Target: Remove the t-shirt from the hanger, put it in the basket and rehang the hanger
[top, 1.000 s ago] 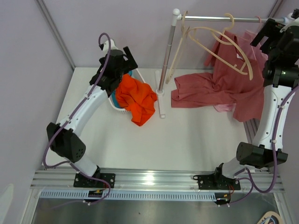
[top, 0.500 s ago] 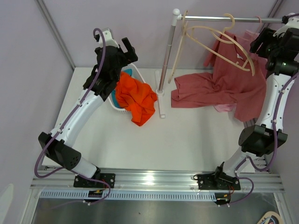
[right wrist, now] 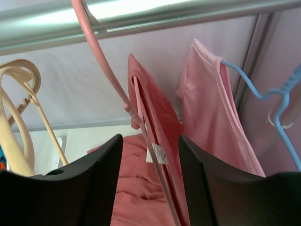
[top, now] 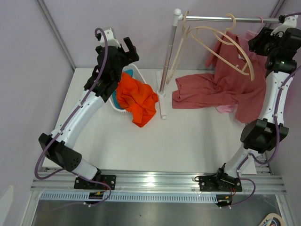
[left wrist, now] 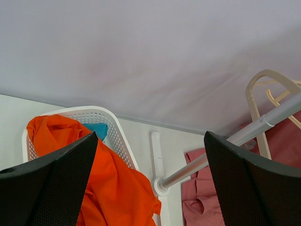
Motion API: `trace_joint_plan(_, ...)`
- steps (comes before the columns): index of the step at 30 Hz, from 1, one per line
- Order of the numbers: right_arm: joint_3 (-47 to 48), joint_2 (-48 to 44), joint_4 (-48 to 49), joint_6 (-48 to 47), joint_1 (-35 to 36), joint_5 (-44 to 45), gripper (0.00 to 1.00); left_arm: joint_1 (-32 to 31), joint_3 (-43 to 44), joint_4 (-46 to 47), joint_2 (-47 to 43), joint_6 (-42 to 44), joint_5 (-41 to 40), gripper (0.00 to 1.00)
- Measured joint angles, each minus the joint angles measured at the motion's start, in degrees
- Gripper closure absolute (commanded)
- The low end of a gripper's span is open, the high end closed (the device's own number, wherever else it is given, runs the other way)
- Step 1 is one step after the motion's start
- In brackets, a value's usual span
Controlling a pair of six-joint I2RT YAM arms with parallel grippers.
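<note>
A red t-shirt point(top: 225, 89) hangs on a pink hanger point(right wrist: 106, 70) from the metal rail point(top: 225, 19). Its lower part lies on the table. In the right wrist view the shirt point(right wrist: 155, 108) and the hanger's arm run down between my fingers. My right gripper point(top: 259, 42) is closing, just below the rail at the shirt's right shoulder; it also shows in the right wrist view point(right wrist: 150, 188). My left gripper point(top: 128, 49) is open and empty, raised above the white basket point(top: 136, 71); it also shows in the left wrist view point(left wrist: 150, 188).
Empty cream hangers point(top: 221, 40) hang on the rail left of the shirt. A pink garment point(right wrist: 211, 113) on a blue hanger point(right wrist: 277, 94) hangs to the right. The basket holds an orange cloth point(top: 136, 99). The rack post point(top: 168, 52) stands beside it.
My left arm has lifted up and back from the basket. My right gripper has moved down closer to the shirt's shoulder. The shirt has not moved.
</note>
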Motion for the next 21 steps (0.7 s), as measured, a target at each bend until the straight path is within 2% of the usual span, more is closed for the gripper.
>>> trace_joint_plan(7,2.23,4.42,3.48,1.70,-0.04,-2.86,0.65,-0.02,0.00,1.27,0.02,1.18,0.00,0.01)
trace_joint_plan(10,3.56,6.58,4.72,2.80,-0.04,-4.83,0.93,-0.02,-0.11,1.55,0.02,1.46,-0.02,0.00)
trace_joint_plan(11,4.02,7.19,5.22,3.13,-0.04,-5.73,0.98,-0.02,-0.17,1.75,0.02,1.53,-0.02,0.01)
trace_joint_plan(21,4.63,8.22,7.28,4.61,0.85,-8.31,1.00,-0.02,-1.44,2.58,-0.83,2.38,-0.22,0.00)
